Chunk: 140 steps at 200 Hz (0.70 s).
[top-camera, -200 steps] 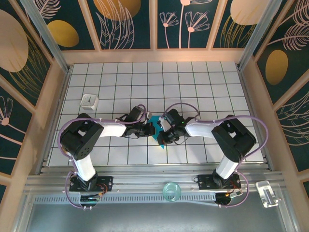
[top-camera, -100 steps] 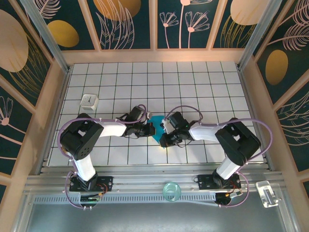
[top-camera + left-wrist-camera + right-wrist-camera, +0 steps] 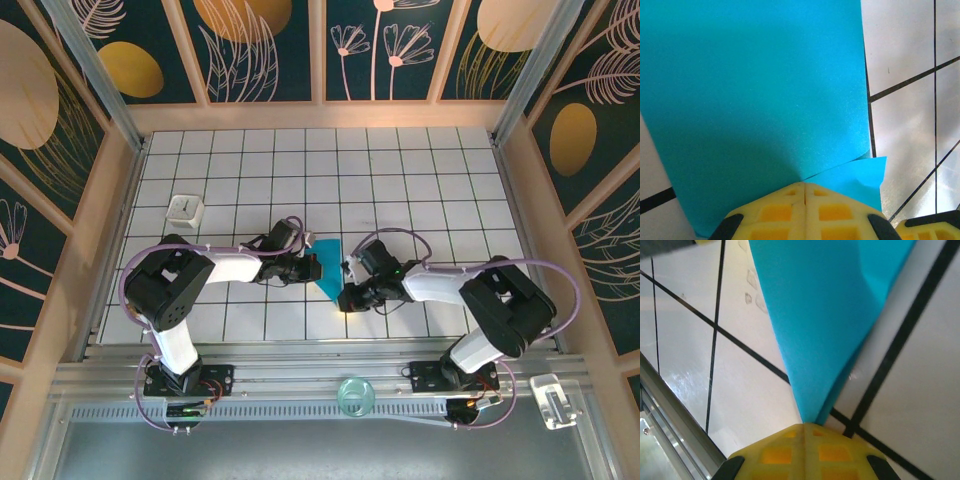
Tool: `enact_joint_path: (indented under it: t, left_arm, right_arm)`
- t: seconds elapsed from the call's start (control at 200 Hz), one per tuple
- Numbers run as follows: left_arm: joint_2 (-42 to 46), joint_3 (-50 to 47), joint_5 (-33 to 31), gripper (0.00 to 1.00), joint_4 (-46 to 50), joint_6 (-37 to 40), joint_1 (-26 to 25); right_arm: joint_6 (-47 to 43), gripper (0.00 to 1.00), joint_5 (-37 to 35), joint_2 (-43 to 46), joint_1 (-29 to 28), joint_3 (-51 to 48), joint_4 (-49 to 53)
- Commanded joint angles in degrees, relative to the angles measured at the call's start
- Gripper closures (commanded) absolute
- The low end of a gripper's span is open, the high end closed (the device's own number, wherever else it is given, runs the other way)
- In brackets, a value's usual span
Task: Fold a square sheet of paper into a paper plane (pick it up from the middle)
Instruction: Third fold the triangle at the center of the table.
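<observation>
The teal square sheet of paper [image 3: 329,262], folded into a tapering wedge, lies on the white grid table between my two grippers. My left gripper [image 3: 316,266] is shut on its left side. In the left wrist view the yellow pads [image 3: 775,212] meet on the paper [image 3: 755,85], and a folded flap [image 3: 860,177] sticks out to the right. My right gripper [image 3: 347,297] is shut on the narrow near tip. In the right wrist view the pointed paper [image 3: 825,315] runs straight into the closed jaws of that gripper [image 3: 812,426].
A small white cube [image 3: 185,208] sits at the left of the table. A clear round object [image 3: 354,395] and a clear block [image 3: 553,400] rest by the near metal rail. Wooden walls [image 3: 120,180] border the table on three sides.
My right gripper has drawn back toward the near right along the paper to its tip, uncovering more of the teal wedge. The left gripper has stayed put.
</observation>
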<state>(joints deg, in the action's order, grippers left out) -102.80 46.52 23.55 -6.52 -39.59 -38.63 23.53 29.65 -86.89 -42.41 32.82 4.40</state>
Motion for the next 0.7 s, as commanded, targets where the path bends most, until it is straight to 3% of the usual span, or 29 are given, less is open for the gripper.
enact_joint_path:
  t: [0.0, 0.165, 0.465, 0.696]
  left_arm:
    - [-2.6, -1.4, -6.0, 1.00, 8.0, 1.3, 0.6]
    - [-2.6, -1.8, -5.8, 1.00, 7.3, 0.8, 0.6]
    - [-2.8, -1.4, -5.5, 1.00, 7.3, 0.6, 0.6]
    - [-2.6, -0.8, -5.5, 1.00, 7.7, 0.6, 0.6]
  right_arm:
    - [1.8, 1.00, -0.6, 2.1, -0.2, -2.1, 11.6]
    - [2.9, 1.00, 3.8, 4.7, 0.1, 2.9, 5.5]
    - [1.1, 1.00, 4.5, -4.3, 0.7, 8.0, 1.6]
    - [-1.2, 1.00, 4.4, -7.4, 2.4, 6.5, 1.3]
